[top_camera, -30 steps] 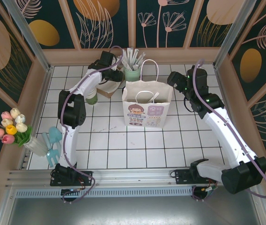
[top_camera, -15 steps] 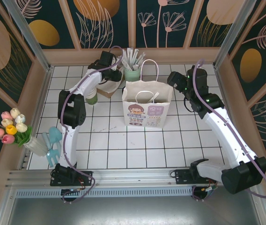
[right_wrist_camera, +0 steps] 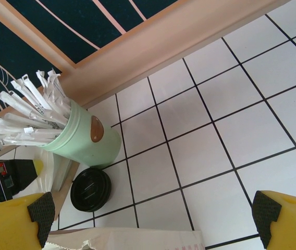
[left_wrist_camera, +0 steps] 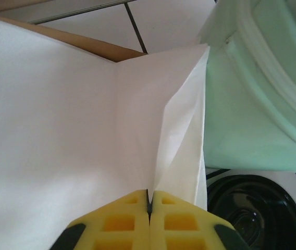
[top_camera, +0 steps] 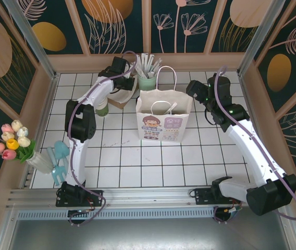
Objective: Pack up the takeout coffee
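While the left gripper (left_wrist_camera: 149, 200) pinches a fold of white paper (left_wrist_camera: 75, 130), fingers tight together, the right gripper (right_wrist_camera: 153, 211) hangs spread wide. Black lid (right_wrist_camera: 90, 189) sits at the mint holder's (right_wrist_camera: 80, 138) 6 o'clock, green cup (top_camera: 102, 109) at the bag's (top_camera: 163, 122) 10 o'clock.

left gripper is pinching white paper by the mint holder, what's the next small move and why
Probably a small lift: the left gripper is shut on the white paper, with the mint green holder and black lid close beside it, so rising first should avoid dragging across them.
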Controlling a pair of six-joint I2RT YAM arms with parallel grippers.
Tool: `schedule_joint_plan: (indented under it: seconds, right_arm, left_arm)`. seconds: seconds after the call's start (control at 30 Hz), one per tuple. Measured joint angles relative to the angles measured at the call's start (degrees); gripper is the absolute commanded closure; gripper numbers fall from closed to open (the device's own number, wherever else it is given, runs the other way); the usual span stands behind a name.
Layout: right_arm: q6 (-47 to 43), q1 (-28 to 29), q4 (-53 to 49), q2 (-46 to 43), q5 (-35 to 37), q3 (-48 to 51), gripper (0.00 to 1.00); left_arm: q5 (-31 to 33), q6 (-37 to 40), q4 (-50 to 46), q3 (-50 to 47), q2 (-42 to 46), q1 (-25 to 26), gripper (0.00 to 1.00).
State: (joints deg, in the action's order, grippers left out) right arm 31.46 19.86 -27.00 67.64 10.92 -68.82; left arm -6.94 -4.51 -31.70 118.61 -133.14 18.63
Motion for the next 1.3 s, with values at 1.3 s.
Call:
schedule_joint_plan:
  seconds: [1.3]
  right_arm:
    - [-33.3,14.4,9.6,12.7,-30.5,-22.2,0.01]
  left_arm:
    - [-15.7,-11.3,11.8,-19.4,50.9,-1.4,1.0]
